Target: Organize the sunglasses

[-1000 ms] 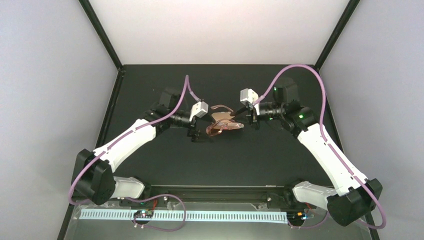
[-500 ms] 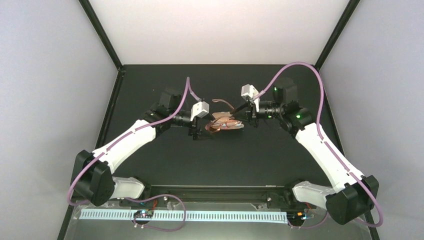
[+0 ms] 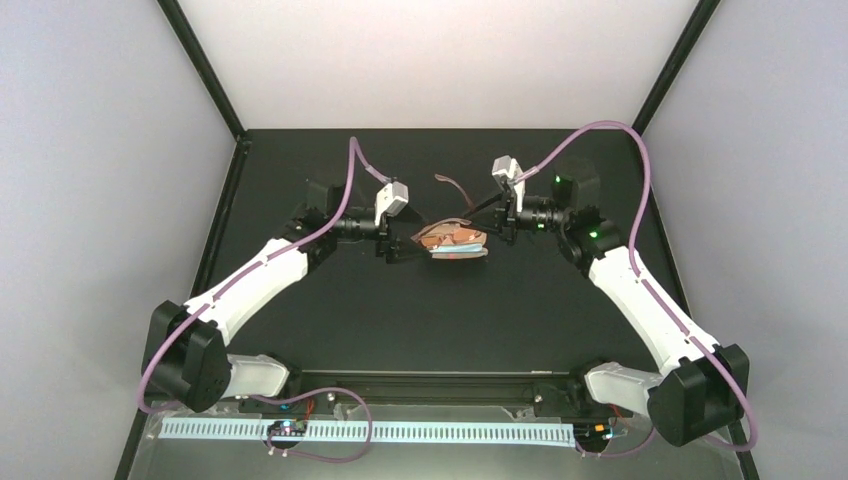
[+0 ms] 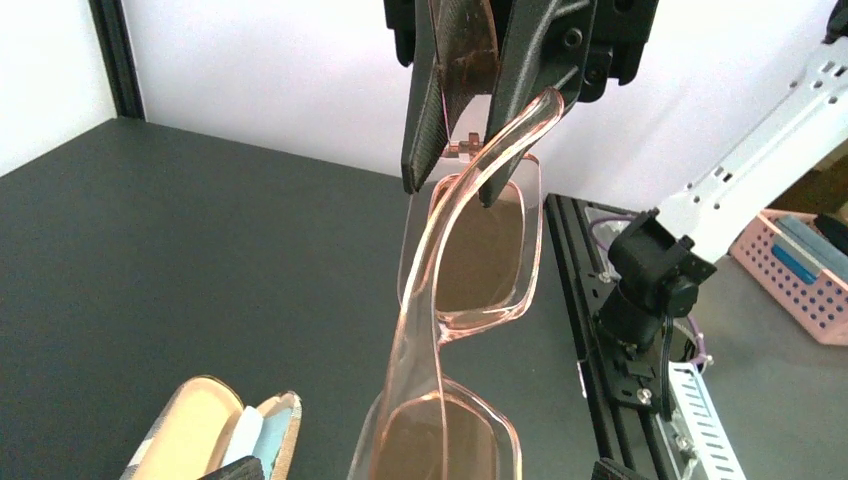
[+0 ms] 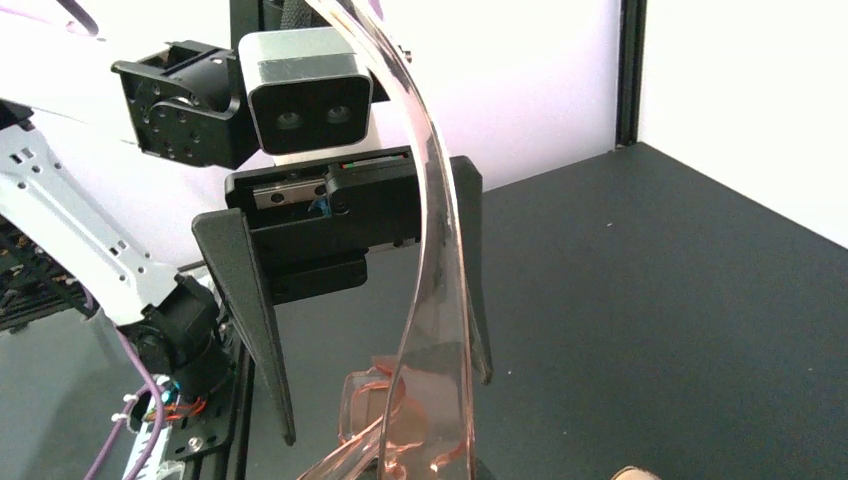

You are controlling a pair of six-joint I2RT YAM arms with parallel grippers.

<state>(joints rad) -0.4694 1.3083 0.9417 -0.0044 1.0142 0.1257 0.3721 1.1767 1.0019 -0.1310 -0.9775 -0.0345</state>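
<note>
Both wrists have drifted toward 12 o'clock, carrying the sunglasses (image 3: 450, 238) with them; the pair hangs just above the table's middle. The right gripper (image 4: 450, 190), at their 3 o'clock, is clamped on the frame by the hinge. The left gripper (image 5: 386, 408), at 9 o'clock, has its jaws apart astride a temple. Likely light, slick, brittle plastic: hold the frame front, not the slim temples. One pair, one open case (image 4: 195, 435), one cloth (image 4: 250, 445).
</note>
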